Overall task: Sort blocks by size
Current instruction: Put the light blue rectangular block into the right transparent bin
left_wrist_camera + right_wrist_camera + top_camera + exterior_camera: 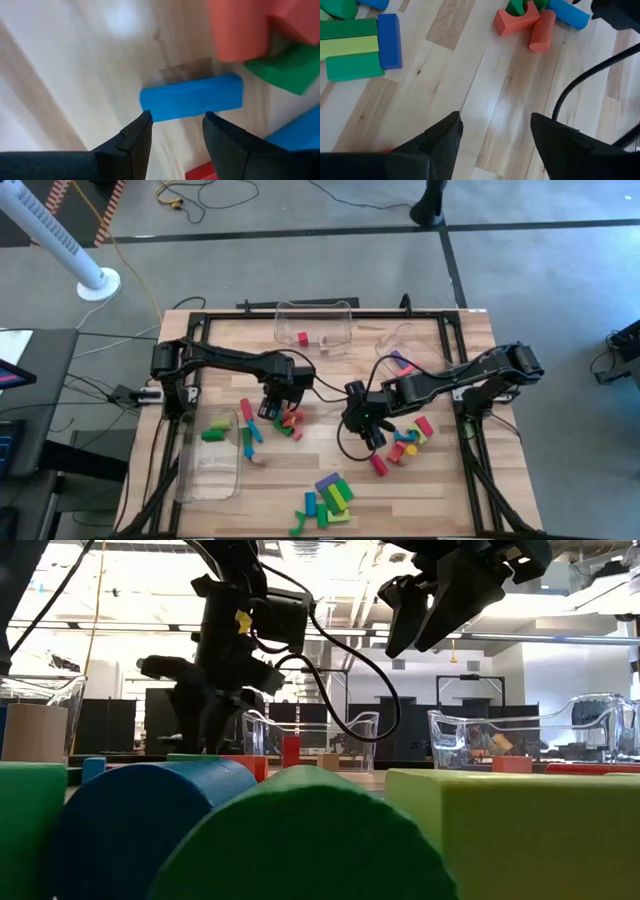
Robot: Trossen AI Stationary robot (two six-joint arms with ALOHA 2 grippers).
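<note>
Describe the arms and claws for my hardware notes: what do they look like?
Both arms are dark, jointed links. Black cables loop off the left claw and right claw. Each has two dark, tapered fingers. A small yellow tag marks one wrist.

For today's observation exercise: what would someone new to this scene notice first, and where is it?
Probably the bright toy blocks scattered in clusters over the wooden table, most toward its middle and near edge. Next, the two dark arms meeting mid-table: the left gripper is low, open just above a small blue block, and the right gripper hangs open above bare wood. Clear bins stand at the far edge and left side.
</note>
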